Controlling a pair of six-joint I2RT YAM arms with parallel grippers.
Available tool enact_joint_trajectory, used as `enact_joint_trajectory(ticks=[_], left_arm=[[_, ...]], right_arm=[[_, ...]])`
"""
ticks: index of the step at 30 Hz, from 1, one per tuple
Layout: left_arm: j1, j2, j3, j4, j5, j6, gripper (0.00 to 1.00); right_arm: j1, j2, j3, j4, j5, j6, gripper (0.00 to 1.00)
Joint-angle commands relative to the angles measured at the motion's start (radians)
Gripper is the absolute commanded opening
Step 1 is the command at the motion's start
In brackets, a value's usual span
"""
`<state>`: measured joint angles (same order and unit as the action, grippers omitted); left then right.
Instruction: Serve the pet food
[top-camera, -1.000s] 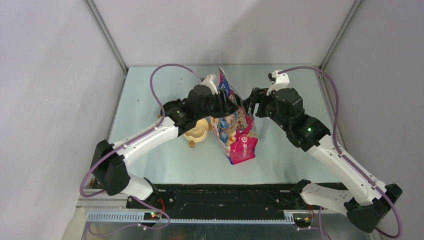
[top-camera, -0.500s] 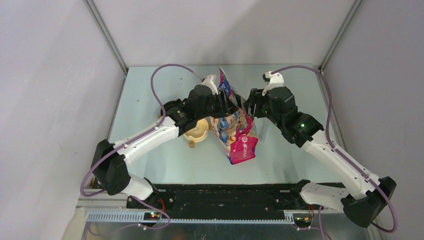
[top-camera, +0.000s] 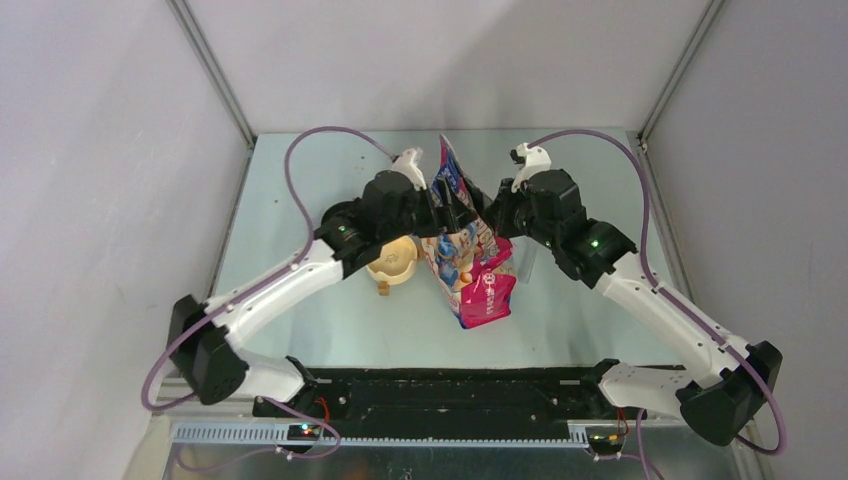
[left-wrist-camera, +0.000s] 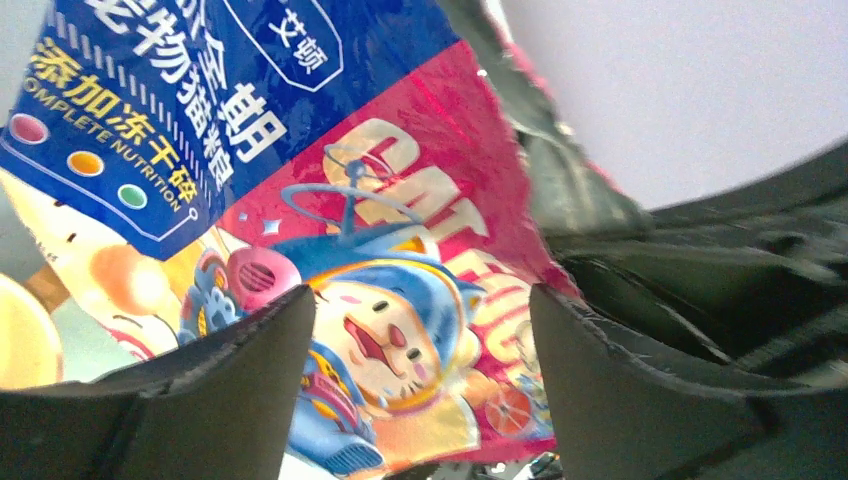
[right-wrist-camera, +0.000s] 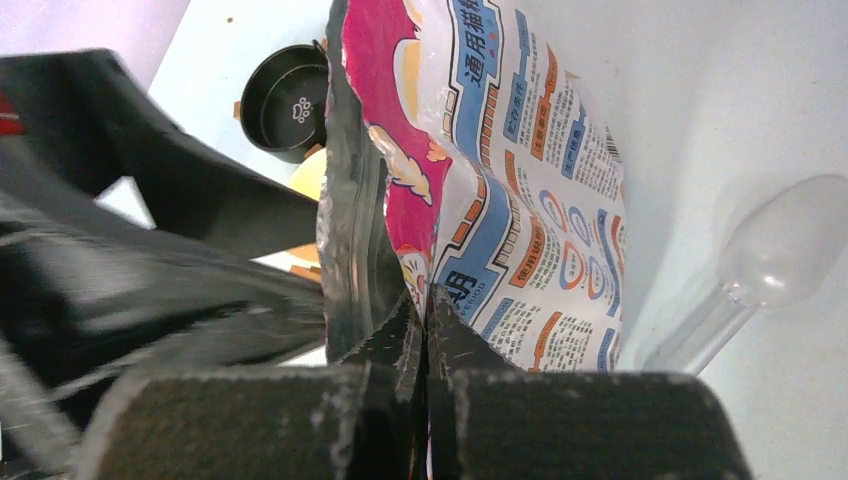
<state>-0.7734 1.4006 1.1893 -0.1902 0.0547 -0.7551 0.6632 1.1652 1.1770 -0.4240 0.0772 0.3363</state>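
Note:
No pet food shows in any view. The glossy blue-and-pink cat bag (top-camera: 468, 258) stands upright mid-table, its top edge up. My right gripper (right-wrist-camera: 426, 312) is shut on the bag's (right-wrist-camera: 520, 190) upper side edge, the foil pinched between its fingertips; in the top view the right gripper (top-camera: 489, 214) is at the bag's right. My left gripper (top-camera: 446, 207) is at the bag's left, open, its fingers (left-wrist-camera: 255, 370) spread apart in front of the printed face of the bag (left-wrist-camera: 380, 250), gripping nothing.
A cream bowl (top-camera: 393, 262) sits left of the bag under my left arm. A black bowl (right-wrist-camera: 288, 100) with a paw print lies beyond it. A clear plastic scoop (right-wrist-camera: 770, 260) lies on the table right of the bag (top-camera: 527, 262).
My left gripper opened and let go of the bag, drawing back slightly left. My right gripper moved in leftward and shut on the bag's edge.

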Motion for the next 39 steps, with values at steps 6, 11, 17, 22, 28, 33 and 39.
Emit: enact_joint_trajectory(ticks=[6, 11, 17, 22, 28, 33, 39], left_arm=[[-0.006, -0.196, -0.005, 0.02, -0.176, 0.032, 0.95], [-0.007, -0.108, 0.079, -0.029, -0.144, 0.041, 0.91], [-0.007, -0.025, 0.103, -0.01, -0.088, 0.01, 0.79], [-0.007, 0.037, 0.111, 0.012, -0.032, -0.026, 0.71], [-0.006, 0.072, 0.121, 0.036, -0.013, -0.06, 0.68], [-0.006, 0.082, 0.126, 0.021, -0.027, -0.054, 0.66], [-0.007, 0.129, 0.178, -0.059, -0.05, -0.035, 0.46]], right_arm=[[-0.002, -0.045, 0.006, 0.045, -0.135, 0.061, 0.0], [0.001, -0.043, -0.003, 0.059, -0.139, 0.089, 0.0], [0.001, -0.032, -0.005, 0.066, -0.125, 0.123, 0.0], [0.004, -0.023, -0.005, 0.051, -0.114, 0.13, 0.0], [0.065, -0.015, -0.005, 0.026, -0.002, 0.063, 0.0], [0.117, -0.022, -0.005, 0.012, 0.071, -0.022, 0.0], [0.149, -0.038, -0.017, 0.021, 0.037, -0.057, 0.0]])
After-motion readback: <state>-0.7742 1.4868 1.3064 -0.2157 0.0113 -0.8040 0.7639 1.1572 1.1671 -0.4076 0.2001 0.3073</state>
